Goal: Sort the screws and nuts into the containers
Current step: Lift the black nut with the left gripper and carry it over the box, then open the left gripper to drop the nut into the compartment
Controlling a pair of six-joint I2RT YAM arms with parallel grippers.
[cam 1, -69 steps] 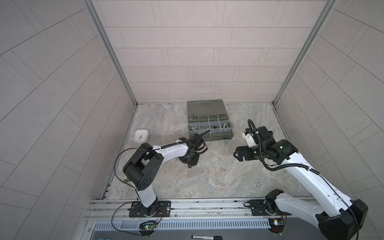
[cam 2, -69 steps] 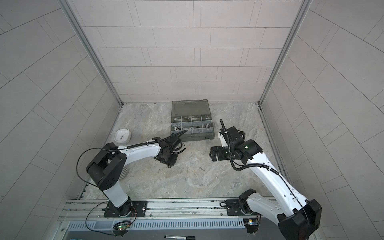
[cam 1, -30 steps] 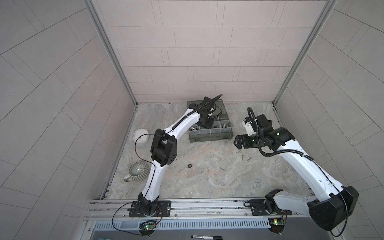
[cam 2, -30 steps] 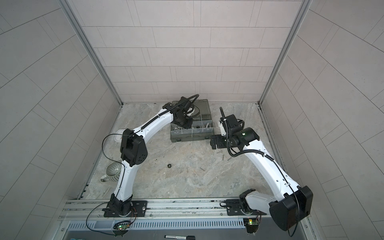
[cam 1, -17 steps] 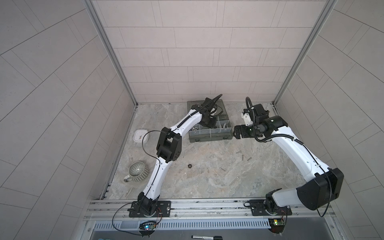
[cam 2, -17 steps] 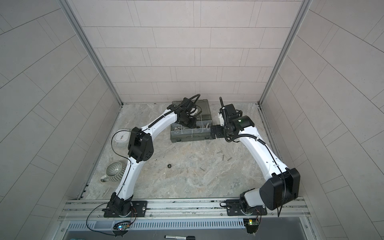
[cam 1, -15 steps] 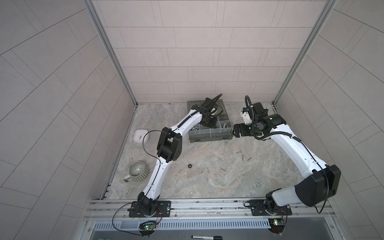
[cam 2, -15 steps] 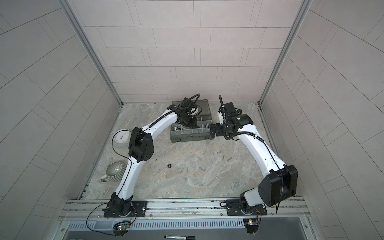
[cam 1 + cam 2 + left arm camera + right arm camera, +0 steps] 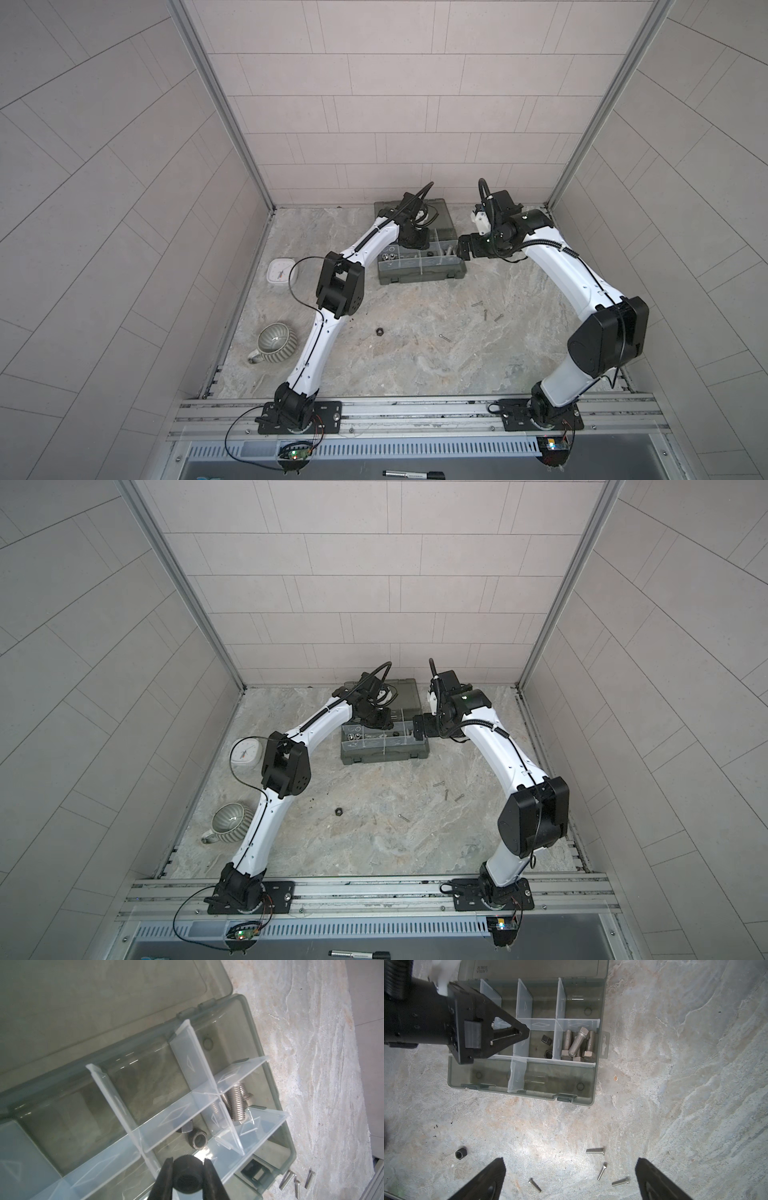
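I am pinching a black nut (image 9: 187, 1180) in my left gripper (image 9: 188, 1160), just over the organizer case (image 9: 583, 1097) beside its compartment of dark nuts (image 9: 545, 1039). I am holding my right gripper (image 9: 570, 1160) spread wide above thin screws (image 9: 601, 1171) lying on the table (image 9: 675, 1064).

The marbled tabletop (image 9: 415, 365) under my arms is carrying everything here. At the far middle the grey-green organizer case (image 9: 419, 276) is sitting with its lid lying open toward the back wall. On the left a white square clock (image 9: 277, 271) is lying flat. Nearer on that side a ribbed grey mug (image 9: 276, 343) is standing upright. A black hex nut (image 9: 379, 331) is lying near the middle. Right of it four thin screws (image 9: 485, 314) are lying scattered, apart from each other. Tiny dark specks (image 9: 436, 1125) are dotting the surface left of the nut.
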